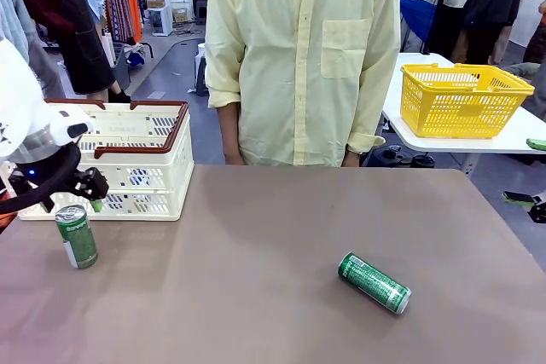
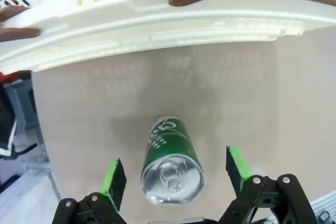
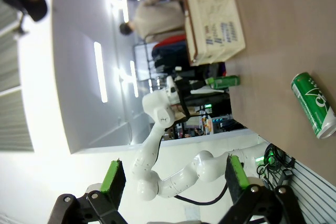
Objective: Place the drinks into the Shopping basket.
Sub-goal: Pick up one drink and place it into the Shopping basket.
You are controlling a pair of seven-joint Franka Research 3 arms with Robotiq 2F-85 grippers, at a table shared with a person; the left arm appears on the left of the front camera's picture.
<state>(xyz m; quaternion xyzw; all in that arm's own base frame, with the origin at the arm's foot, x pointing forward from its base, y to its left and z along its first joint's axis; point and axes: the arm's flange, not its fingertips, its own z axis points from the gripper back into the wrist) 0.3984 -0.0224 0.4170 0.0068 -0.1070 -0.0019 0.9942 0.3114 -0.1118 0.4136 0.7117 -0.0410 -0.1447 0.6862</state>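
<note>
My left jaws hang apart over the upright green can (image 1: 77,236), one green pad (image 2: 113,179) on either side of its silver top, neither touching. It stands near the left edge of the desk (image 1: 256,296), just beside the Shopping basket (image 1: 158,178). The second green can (image 1: 374,282) lies on its side right of the desk's middle, well apart from both. My right jaws are apart too, holding nothing.

I'd judge these cans smooth and thin-walled, so slippery under a light pinch and easy to dent under a hard one. Whether they are full I can't tell from here. I'd take the upright one across its mid-body, below the rim. The lying one may roll when nudged, so I'd close across its width, near its middle.
</note>
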